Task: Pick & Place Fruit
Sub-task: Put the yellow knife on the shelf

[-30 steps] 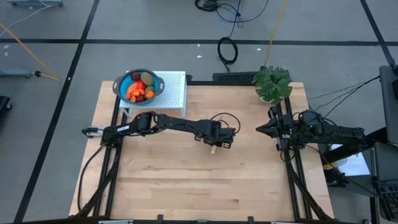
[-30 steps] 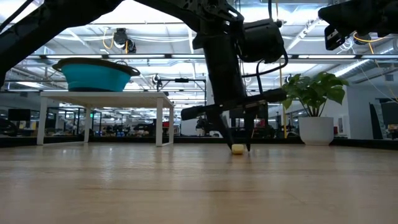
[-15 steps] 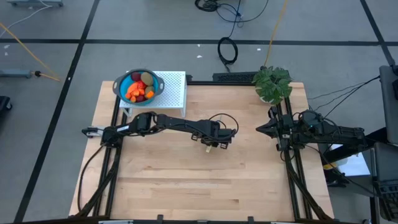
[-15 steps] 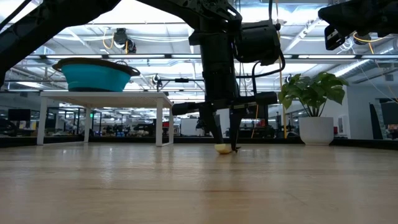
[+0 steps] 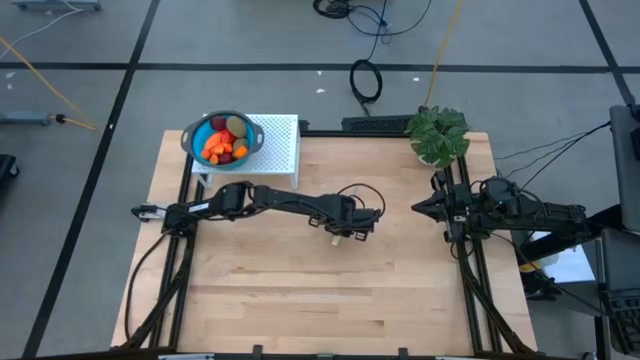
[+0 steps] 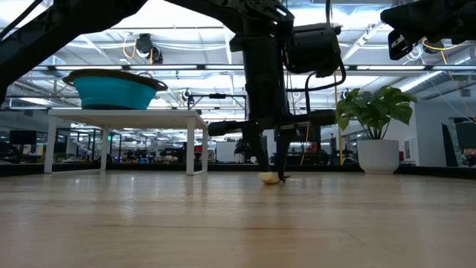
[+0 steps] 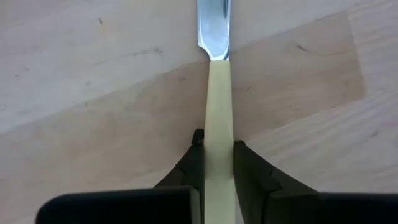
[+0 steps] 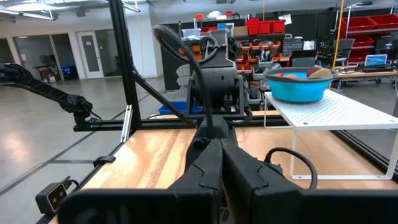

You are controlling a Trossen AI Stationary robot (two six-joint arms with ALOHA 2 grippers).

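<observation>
Since a second ago, your left gripper [image 5: 343, 233] has shifted slightly toward the table's left and narrowed its fingers onto the knife [image 5: 341, 237]; right arm unchanged. High view, item by item: left arm stretched across mid-table, gripper down at the knife; right gripper [image 5: 420, 209] parked at the right edge, near the plant [image 5: 438, 134]; fruit [image 5: 225, 141] all in the blue bowl [image 5: 195, 138], which sits on the white stand [image 5: 281, 141] at the table's far left corner, well apart from both grippers. Low view: left gripper [image 6: 269, 176] vertical, fingertips at the tabletop, pinching the knife's pale handle end [image 6: 268, 178]; bowl [image 6: 115, 88] on the stand [image 6: 124, 117] behind; plant [image 6: 375, 109] in a white pot. Left wrist view: you see both dark fingers [image 7: 194, 163] pressed against the yellow handle [image 7: 218, 118], blade [image 7: 213, 27] lying flat on the wood. Right wrist view: right gripper [image 8: 222, 160] fingers closed together, holding nothing; bowl [image 8: 300, 85] with fruit [image 8: 318, 72] beyond.
</observation>
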